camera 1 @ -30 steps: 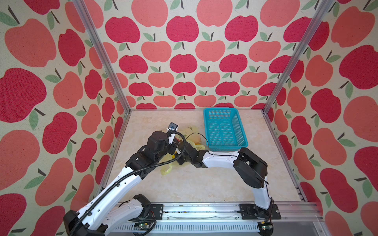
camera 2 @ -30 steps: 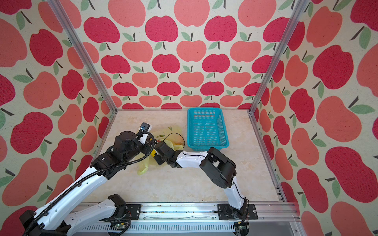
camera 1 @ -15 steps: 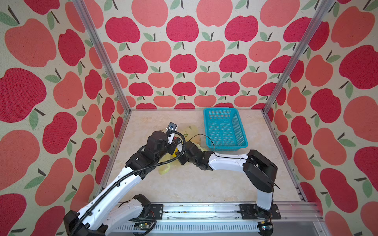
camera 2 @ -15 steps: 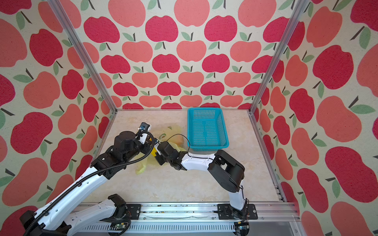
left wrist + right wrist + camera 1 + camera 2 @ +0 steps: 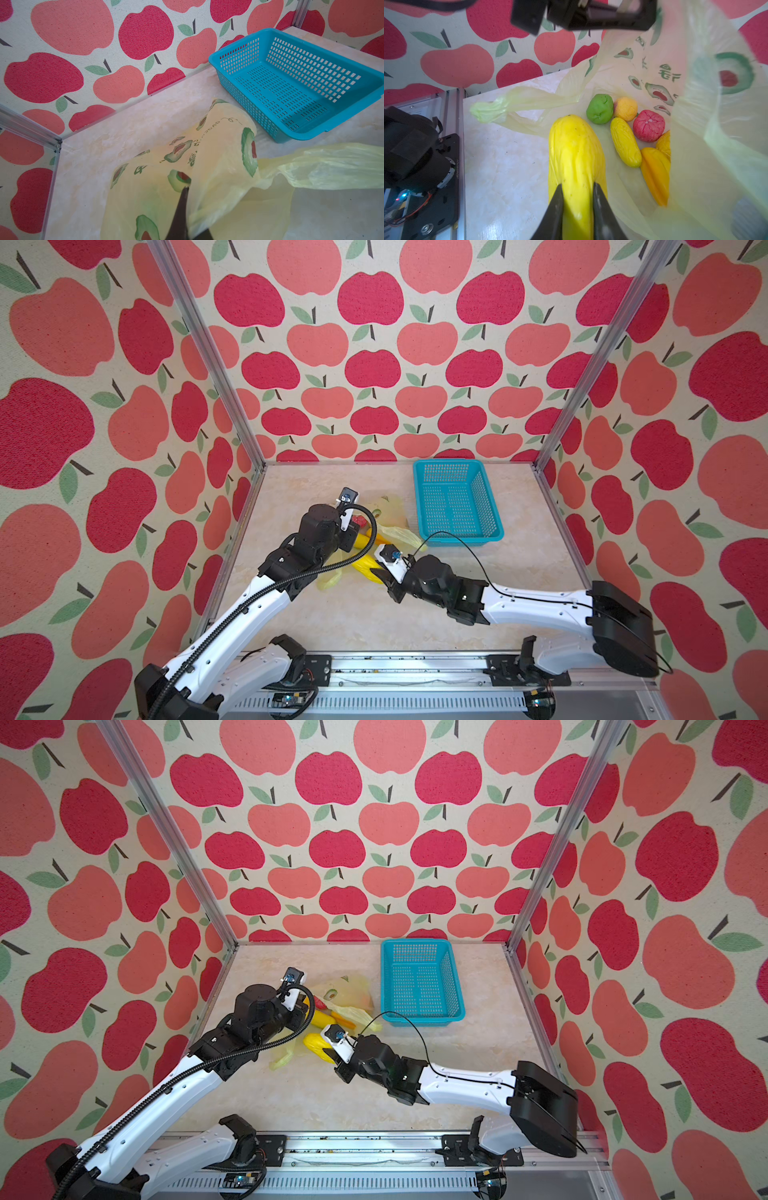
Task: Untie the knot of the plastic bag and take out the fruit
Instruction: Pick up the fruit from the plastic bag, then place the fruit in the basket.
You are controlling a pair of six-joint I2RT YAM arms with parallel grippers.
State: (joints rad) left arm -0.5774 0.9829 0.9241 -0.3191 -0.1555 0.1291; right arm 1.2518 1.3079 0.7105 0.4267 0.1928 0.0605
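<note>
My left arm (image 5: 249,610) reached up and forward, the left gripper (image 5: 185,190) pinched tight on the plastic bag (image 5: 207,158), holding its film up beside the teal basket (image 5: 457,464). My right arm (image 5: 532,605) stretched low over the table (image 5: 374,626). The right gripper (image 5: 578,187) was clamped narrowly on a long yellow fruit (image 5: 575,149) at the bag's mouth, and the other fruit (image 5: 649,125) lay inside.

Both top views are brightly & evenly lit, w/ only soft, faint shadows cast on the bench (image 5: 353,618); detail is kept sharp edge to edge. In the right wrist view, glare is seen on the glossy bench, & the plastic bag (image 5: 720,145) nearest the lens is blurred.
</note>
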